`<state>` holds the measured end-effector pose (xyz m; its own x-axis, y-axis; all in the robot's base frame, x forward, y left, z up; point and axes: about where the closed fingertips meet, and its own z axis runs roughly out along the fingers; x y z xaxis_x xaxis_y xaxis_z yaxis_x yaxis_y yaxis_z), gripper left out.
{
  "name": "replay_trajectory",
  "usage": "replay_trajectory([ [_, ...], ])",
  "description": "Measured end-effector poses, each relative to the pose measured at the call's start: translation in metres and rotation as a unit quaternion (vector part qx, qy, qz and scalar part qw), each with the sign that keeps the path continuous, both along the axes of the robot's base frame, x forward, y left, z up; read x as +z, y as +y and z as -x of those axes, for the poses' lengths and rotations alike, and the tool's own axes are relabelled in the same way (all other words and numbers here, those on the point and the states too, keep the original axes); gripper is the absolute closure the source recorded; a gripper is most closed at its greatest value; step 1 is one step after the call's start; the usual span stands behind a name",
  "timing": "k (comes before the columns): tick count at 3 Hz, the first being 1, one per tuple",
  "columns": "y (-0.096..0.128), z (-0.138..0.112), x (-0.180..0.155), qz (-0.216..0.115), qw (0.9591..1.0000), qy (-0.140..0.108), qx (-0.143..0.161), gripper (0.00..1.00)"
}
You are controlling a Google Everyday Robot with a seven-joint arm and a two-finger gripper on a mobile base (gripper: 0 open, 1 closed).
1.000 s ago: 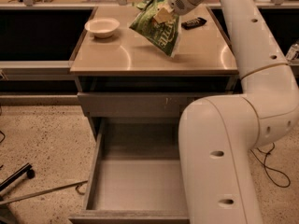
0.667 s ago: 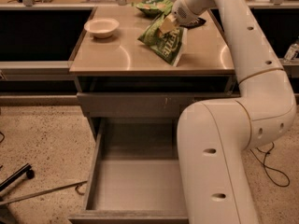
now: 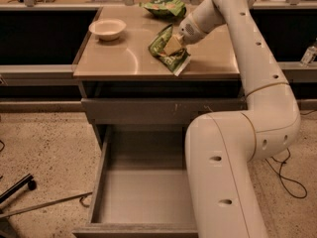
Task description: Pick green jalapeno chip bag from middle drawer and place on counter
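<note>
while the white bowl [image 3: 107, 29] sits at the left rear of the counter [image 3: 114, 58], the middle drawer [image 3: 143, 197] below stands pulled out, showing its flat grey floor. further right the green jalapeno chip bag [image 3: 171, 59] leans with its lower end on the counter near the front edge, the gripper [image 3: 173, 45] opening at its upper part. a paler green bag [image 3: 166, 6] lies behind, and the white arm [image 3: 267, 83] curves down the right side.

No text can be read anywhere: the white lettering on the green jalapeno chip bag [image 3: 170, 59] cannot be made out. The gripper [image 3: 171, 47] is over the worktop [image 3: 114, 58], its fingers [image 3: 175, 43] opening to let go of that bag.
</note>
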<state>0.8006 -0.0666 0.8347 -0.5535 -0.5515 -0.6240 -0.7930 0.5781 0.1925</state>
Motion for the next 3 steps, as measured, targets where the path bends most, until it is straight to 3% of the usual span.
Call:
replay_trajectory([
  [3, 0.0008, -0.0008, -0.0001, -0.001, 1.0, -0.001, 0.0, 0.16],
])
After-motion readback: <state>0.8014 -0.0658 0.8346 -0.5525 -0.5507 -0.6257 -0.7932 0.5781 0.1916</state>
